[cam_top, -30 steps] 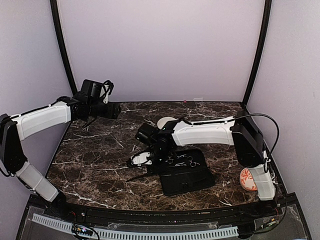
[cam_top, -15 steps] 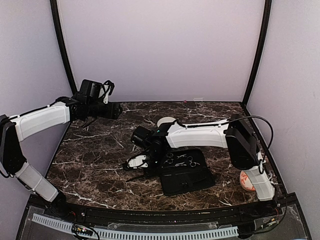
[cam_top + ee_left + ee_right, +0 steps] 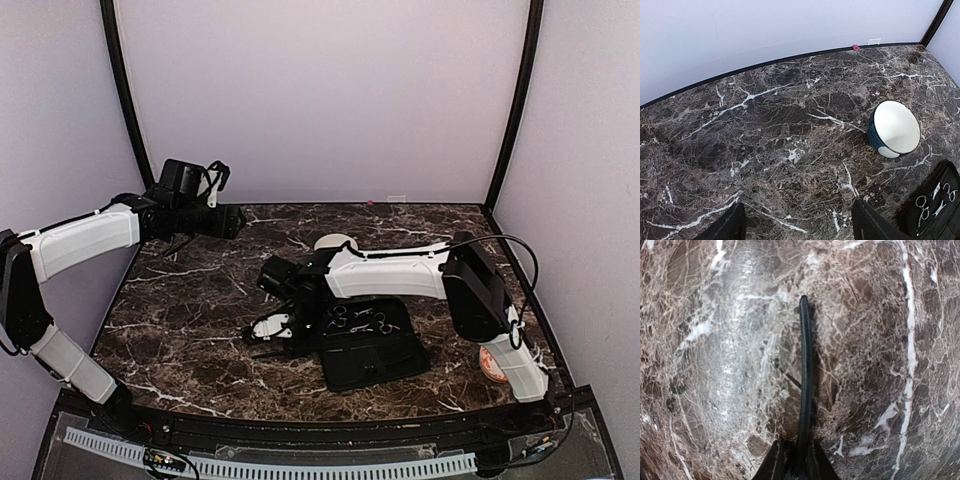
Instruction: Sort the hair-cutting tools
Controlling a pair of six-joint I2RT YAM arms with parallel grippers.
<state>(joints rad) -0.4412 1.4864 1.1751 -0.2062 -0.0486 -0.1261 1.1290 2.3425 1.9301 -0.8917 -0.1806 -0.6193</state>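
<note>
My right gripper (image 3: 270, 328) is closing on a thin black stick-like tool (image 3: 805, 375), low over the marble just left of the black fabric case (image 3: 372, 352). In the right wrist view the stick runs straight out from between my fingertips (image 3: 796, 462). Silver scissors with ring handles (image 3: 358, 320) lie on the case and also show in the left wrist view (image 3: 924, 206). My left gripper (image 3: 232, 220) is open and empty, held high at the table's back left; its fingers (image 3: 729, 227) frame bare marble.
A white bowl with a dark blue outside (image 3: 894, 128) stands behind the case (image 3: 940, 220), also seen from above (image 3: 333, 243). A red-and-white patterned object (image 3: 492, 362) sits by the right arm's base. Walls close the table on three sides.
My right gripper has lowered slightly and is closing on the black stick. The left arm has not moved.
</note>
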